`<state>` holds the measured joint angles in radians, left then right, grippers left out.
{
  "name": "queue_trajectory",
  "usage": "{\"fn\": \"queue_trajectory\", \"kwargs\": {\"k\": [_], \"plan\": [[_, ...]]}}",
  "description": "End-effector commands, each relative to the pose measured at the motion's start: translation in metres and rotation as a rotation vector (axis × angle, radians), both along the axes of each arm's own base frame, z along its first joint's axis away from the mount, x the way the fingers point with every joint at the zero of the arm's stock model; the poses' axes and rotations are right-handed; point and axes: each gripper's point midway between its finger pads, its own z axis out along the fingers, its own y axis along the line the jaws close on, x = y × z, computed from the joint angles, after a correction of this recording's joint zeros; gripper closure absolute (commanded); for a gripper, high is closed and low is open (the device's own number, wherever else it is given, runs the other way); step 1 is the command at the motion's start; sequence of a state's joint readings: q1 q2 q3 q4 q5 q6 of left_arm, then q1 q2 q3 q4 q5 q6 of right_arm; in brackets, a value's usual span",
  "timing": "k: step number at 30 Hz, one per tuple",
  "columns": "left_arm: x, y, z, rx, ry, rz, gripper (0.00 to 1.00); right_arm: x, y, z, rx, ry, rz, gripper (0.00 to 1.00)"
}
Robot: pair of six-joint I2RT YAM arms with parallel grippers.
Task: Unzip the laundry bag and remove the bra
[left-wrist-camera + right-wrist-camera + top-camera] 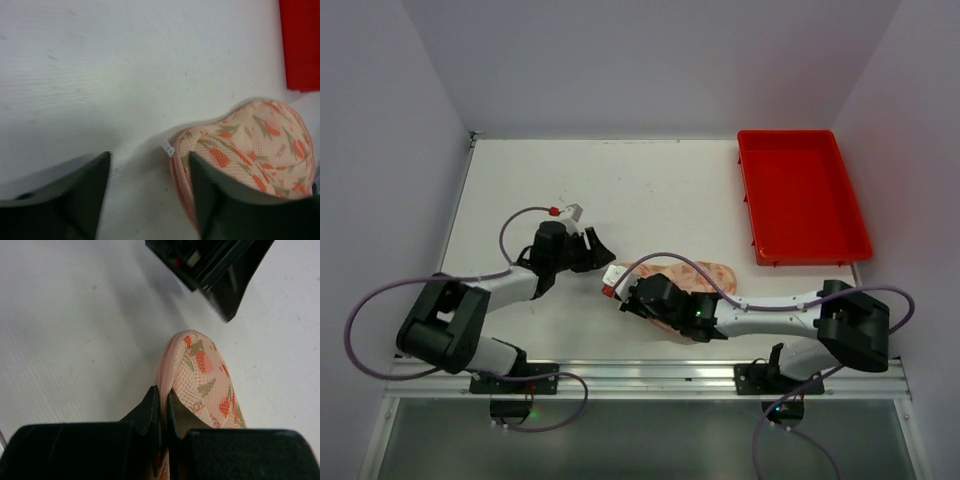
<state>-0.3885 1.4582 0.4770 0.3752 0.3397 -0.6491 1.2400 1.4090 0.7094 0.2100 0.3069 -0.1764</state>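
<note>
White table (pixel 650 190), plain pale lilac walls (pixel 650 60) on three sides

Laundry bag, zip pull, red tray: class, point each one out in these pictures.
laundry bag (pixel 250 145): left wrist view, on its flowered top.
zip pull (pixel 168 149): left wrist view, on the white tab.
red tray (pixel 803 195): top view, on its bare floor.

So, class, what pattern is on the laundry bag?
The bag is peach with orange flowers and green leaves, clearest in the left wrist view.
</note>
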Motion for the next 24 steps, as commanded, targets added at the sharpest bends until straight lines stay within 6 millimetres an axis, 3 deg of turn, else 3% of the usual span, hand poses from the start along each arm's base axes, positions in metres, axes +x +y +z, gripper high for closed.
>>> {"fn": "queue_trajectory", "kwargs": {"k": [1,3,4,5,6,8,9,10,11,12,13,14,16,17,18,20,24], "plan": [[0.031,0.061,0.042,0.103,-0.080,0.298,0.21,0.011,0.034,0.022,0.100,0.008,-0.047,1.00],[0.029,0.093,0.049,0.162,-0.039,0.413,0.12,0.020,0.048,0.031,0.108,0.031,-0.092,1.00],[0.028,0.110,0.059,0.188,-0.046,0.488,0.09,0.024,0.054,0.015,0.076,0.069,-0.134,1.00],[0.029,0.126,0.065,0.202,-0.037,0.539,0.03,0.027,0.060,0.014,0.073,0.088,-0.168,1.00],[0.024,0.136,0.070,0.224,-0.019,0.568,0.00,0.033,0.071,0.028,0.094,0.104,-0.205,1.00],[0.023,0.161,0.091,0.242,-0.064,0.658,0.00,0.045,0.083,0.013,0.076,0.148,-0.298,1.00],[0.017,0.169,0.096,0.259,-0.060,0.686,0.00,0.053,0.095,0.032,0.077,0.168,-0.331,1.00],[0.015,0.185,0.110,0.268,-0.100,0.747,0.00,0.058,0.104,0.012,0.050,0.215,-0.380,1.00],[0.012,0.191,0.116,0.279,-0.112,0.770,0.00,0.067,0.109,0.013,0.054,0.229,-0.410,1.00],[0.007,0.198,0.121,0.295,-0.114,0.795,0.00,0.075,0.122,0.031,0.088,0.239,-0.418,0.94],[0.002,0.208,0.134,0.307,-0.155,0.833,0.00,0.078,0.129,0.033,0.102,0.262,-0.422,0.82],[0.000,0.210,0.138,0.318,-0.167,0.839,0.00,0.079,0.136,0.025,0.096,0.310,-0.397,0.59],[-0.007,0.213,0.148,0.329,-0.201,0.833,0.00,0.080,0.145,0.043,0.128,0.338,-0.367,0.39],[-0.009,0.212,0.149,0.330,-0.205,0.819,0.00,0.079,0.144,0.057,0.151,0.349,-0.339,0.31],[-0.012,0.210,0.147,0.335,-0.201,0.801,0.00,0.078,0.137,0.058,0.144,0.349,-0.338,0.21],[-0.015,0.201,0.145,0.328,-0.200,0.739,0.00,0.078,0.123,0.067,0.135,0.342,-0.307,0.18],[-0.021,0.177,0.122,0.296,-0.139,0.594,0.00,0.051,0.083,0.067,0.084,0.355,-0.178,0.18]]}}
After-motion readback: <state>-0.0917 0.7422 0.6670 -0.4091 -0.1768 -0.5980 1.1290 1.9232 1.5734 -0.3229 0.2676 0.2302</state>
